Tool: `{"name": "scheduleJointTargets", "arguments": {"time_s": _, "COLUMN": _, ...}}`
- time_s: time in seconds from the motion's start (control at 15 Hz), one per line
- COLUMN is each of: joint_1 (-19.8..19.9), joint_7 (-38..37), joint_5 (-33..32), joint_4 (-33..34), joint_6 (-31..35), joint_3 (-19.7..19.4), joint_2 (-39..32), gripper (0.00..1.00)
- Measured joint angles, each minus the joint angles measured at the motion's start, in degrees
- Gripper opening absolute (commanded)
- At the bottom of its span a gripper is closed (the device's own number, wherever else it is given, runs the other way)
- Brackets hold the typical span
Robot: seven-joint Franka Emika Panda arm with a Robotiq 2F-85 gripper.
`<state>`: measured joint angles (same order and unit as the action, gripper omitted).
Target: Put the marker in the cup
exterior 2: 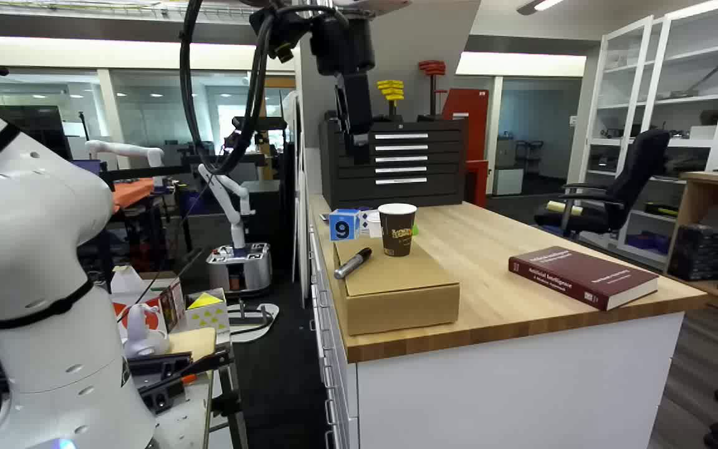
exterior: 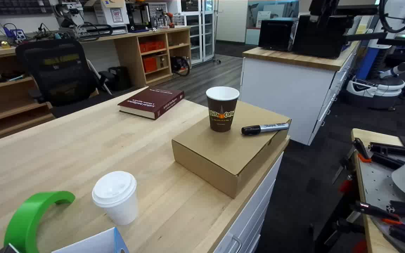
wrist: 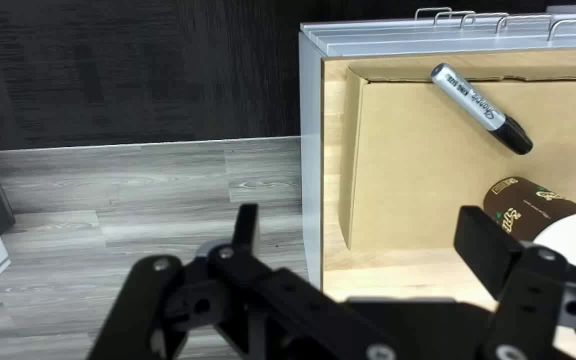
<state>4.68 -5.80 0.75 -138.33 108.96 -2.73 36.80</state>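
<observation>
jaws parted; marker [wrist: 482,108] well below, on box [wrist: 418,175], near cup [wrist: 538,207].

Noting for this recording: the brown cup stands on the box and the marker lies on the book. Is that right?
One slip: the marker lies on the box, as both exterior views show. The brown cup does stand on the box.

“Sharpie” marker [wrist: 481,108], “Philz” cup [exterior: 222,112], “9” box [exterior 2: 344,224]
</observation>
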Motion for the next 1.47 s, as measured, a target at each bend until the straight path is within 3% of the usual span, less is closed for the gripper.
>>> {"name": "scheduleJointTargets", "arguments": {"time_s": 0.93, "joint_1": -0.54, "joint_7": 2.78, "joint_5": -0.33, "joint_4": -0.02, "joint_6": 0.23, "joint_3": 0.88, "joint_2": -0.47, "gripper": 1.0}}
{"name": "scheduleJointTargets", "arguments": {"time_s": 1.47, "joint_1": -6.11, "joint_7": 12.58, "joint_5": -0.33, "joint_4": -0.71, "joint_6": 3.42, "joint_3": 2.79, "joint_2": -4.78, "gripper": 1.0}}
